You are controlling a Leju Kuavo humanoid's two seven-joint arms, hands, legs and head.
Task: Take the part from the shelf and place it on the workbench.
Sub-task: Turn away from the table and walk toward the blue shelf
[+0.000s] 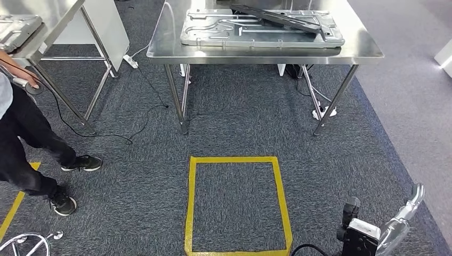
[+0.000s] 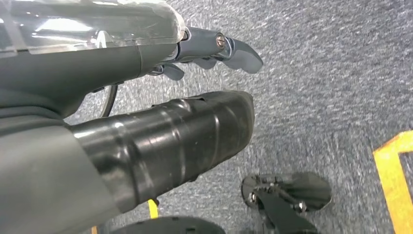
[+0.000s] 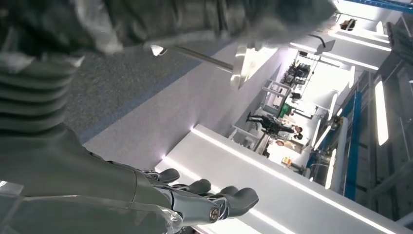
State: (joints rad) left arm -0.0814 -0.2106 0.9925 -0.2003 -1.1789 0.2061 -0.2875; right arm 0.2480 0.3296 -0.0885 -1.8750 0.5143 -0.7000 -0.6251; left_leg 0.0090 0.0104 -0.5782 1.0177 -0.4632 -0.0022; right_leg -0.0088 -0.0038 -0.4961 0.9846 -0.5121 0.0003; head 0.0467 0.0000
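Left hand: the left hand (image 2: pixel 214 48) hung over grey carpet (image 2: pixel 316 73), fingers loosely apart, holding nothing.
Right hand: the right hand (image 3: pixel 204 200) held nothing, fingers slightly curled and apart.
Part: a grey stamped metal part (image 1: pixel 261 29) lay flat on the steel workbench (image 1: pixel 362 50), a dark bar (image 1: pixel 277 17) resting across it.
Floor: a yellow tape square (image 1: pixel 237 205) marked the carpet before the workbench.
Person: a person (image 1: pixel 26 144) stood at the left table (image 1: pixel 50 32).
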